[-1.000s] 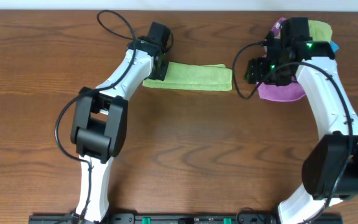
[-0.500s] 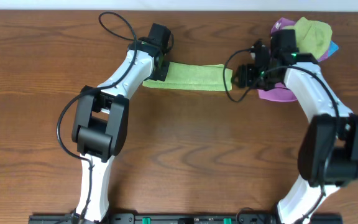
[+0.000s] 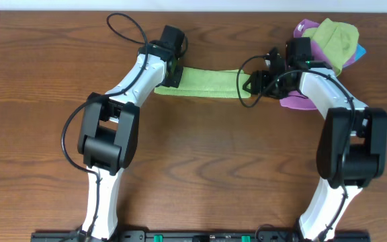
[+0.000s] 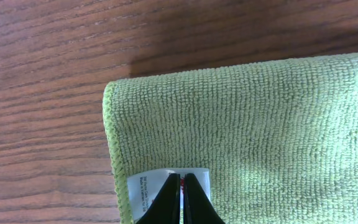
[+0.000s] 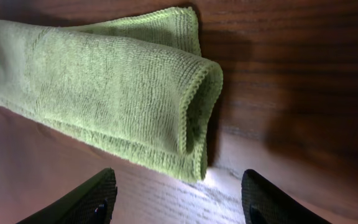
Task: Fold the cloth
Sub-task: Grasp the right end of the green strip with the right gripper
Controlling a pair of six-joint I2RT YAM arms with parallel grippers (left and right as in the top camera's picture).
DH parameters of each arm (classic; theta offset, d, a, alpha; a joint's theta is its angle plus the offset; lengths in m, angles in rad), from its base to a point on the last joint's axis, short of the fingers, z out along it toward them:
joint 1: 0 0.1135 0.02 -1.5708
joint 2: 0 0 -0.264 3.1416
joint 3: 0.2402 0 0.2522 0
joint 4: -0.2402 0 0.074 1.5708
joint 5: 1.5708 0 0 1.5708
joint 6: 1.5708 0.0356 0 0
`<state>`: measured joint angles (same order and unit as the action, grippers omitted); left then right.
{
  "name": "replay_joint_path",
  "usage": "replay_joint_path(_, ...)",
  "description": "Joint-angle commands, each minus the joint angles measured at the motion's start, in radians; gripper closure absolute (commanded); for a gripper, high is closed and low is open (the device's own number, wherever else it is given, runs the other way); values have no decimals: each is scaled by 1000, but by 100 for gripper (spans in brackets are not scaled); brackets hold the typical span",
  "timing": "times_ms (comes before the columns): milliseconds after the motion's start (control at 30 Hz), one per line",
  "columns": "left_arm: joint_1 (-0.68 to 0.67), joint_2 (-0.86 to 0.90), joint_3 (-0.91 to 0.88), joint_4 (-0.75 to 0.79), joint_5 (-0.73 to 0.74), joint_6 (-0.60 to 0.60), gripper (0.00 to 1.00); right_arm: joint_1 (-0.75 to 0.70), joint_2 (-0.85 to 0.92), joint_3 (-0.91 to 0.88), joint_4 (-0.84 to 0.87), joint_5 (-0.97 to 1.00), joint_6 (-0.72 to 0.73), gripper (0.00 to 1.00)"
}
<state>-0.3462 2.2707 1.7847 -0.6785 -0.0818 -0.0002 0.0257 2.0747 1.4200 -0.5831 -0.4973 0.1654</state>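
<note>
On the near side of the cloth (image 3: 207,82) the worktop (image 3: 207,161) lies bare between both arms, with plenty of room to come in from there. The cloth's left end is taken: the left gripper (image 3: 169,72) is pinched on it at the white tag (image 4: 145,186). At the right end the right gripper (image 3: 250,85) stands with jaws spread, just short of the folded edge. Behind that arm the purple cloth (image 3: 299,101) and the duller green cloth (image 3: 338,37) crowd the far right corner. Only a narrow strip of wood runs behind the cloth
</note>
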Motion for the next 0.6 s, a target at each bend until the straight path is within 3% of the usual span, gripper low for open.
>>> replay_joint_path(0,1,13,17,-1,5,-7,94,7,40,2,10,-48,49,36)
replay_joint_path(567,1,61,17,-1,9,-27,94,5,71,2,37,-49,92,37)
